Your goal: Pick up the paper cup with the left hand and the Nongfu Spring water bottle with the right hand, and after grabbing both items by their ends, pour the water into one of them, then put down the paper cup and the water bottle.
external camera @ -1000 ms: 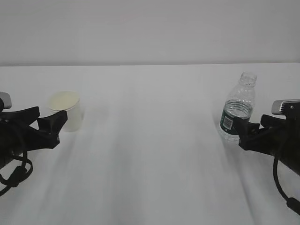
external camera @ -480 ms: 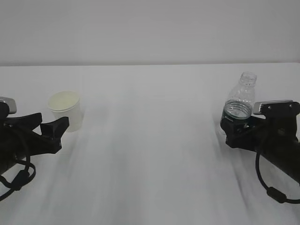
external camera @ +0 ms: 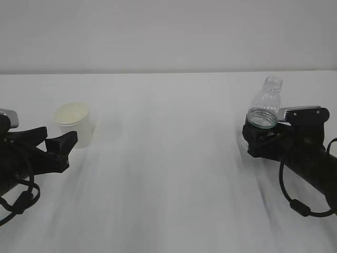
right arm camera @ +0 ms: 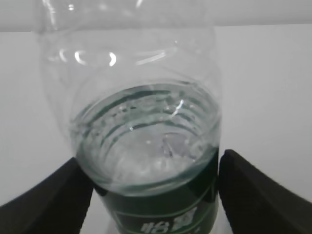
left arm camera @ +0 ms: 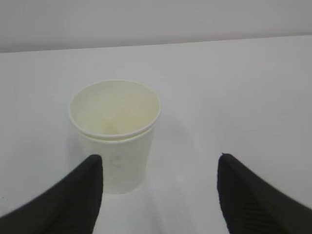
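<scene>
Paper cup (left arm camera: 115, 134), one, smooth white and tapered with a rolled rim, stands upright on the white table (external camera: 168, 158) just ahead of the left hand (left arm camera: 158, 195), its jaws spread. One clear ribbed water bottle (right arm camera: 146, 126) with water (right arm camera: 146, 151) stands between the spread black fingers (right arm camera: 253, 195) of the right hand (external camera: 251, 141).

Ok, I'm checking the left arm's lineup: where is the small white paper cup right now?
The small white paper cup stands upright on the white table at the exterior view's left, just beyond the left gripper, nearer its left finger.
</scene>
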`<state>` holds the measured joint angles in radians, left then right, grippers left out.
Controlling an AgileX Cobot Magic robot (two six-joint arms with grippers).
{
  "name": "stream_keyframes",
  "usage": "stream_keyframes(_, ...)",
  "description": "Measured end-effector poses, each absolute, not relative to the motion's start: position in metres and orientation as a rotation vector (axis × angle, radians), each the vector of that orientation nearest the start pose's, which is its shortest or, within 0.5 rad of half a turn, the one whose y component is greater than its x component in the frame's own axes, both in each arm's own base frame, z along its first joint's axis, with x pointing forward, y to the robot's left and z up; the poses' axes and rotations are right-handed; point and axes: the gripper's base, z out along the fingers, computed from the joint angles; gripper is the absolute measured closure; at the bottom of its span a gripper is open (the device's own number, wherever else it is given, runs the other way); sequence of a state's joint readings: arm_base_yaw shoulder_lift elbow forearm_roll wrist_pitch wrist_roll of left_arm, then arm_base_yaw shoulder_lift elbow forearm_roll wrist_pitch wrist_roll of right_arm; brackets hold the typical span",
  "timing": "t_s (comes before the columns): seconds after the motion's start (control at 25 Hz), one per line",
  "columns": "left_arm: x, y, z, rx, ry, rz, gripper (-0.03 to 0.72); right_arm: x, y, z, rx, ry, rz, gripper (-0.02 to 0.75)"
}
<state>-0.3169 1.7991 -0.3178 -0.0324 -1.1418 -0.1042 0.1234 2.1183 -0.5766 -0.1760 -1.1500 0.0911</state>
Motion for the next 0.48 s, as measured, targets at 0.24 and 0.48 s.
stream_keyframes(0.24,0.2434,-0.077,0.1235,0.163,1.825,-0.279,0.165,0.3213,0.0545,0.0696,-0.209,1.853,0.248,0.148)
stream_keyframes(0.48,0.2434,-0.077,0.1236,0.163,1.824,-0.279,0.165,0.322,0.0546,0.0682,-0.215,1.855,0.243,0.071)
